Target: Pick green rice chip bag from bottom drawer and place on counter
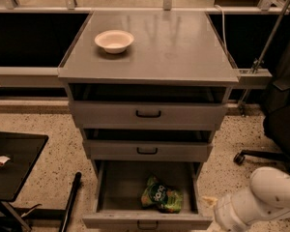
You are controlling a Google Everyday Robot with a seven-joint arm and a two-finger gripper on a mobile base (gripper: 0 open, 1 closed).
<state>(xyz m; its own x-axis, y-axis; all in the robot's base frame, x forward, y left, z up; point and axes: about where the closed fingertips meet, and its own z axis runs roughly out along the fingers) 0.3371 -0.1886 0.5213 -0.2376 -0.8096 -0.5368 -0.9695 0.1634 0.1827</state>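
**Hanging at the lower right, beside an open drawer**

A pale speckled terrazzo floor [58, 139] runs under a grey metal cabinet. The rounded white robot arm [266, 199] shows. At most one finger of its gripper is in view, so I cannot tell whether it is spread or pressed together.

Just left of the arm, the deep grey bottom drawer [118, 185] stands pulled out. The glossy green rice chip bag [160, 196] lies on its floor, toward the side nearer the arm. Above it sit two shallower grey drawers [148, 114], both partly open.

Well up and left of the arm, the flat grey metal counter [179, 47] carries a small white bowl [114, 40] at its far corner. A small black side table [12, 163] stands far left with a small white scrap [1, 160] on it, too small to identify.

A tan scrap between drawer and arm is hard to make out. The drawer's front handle shows near the bottom edge.
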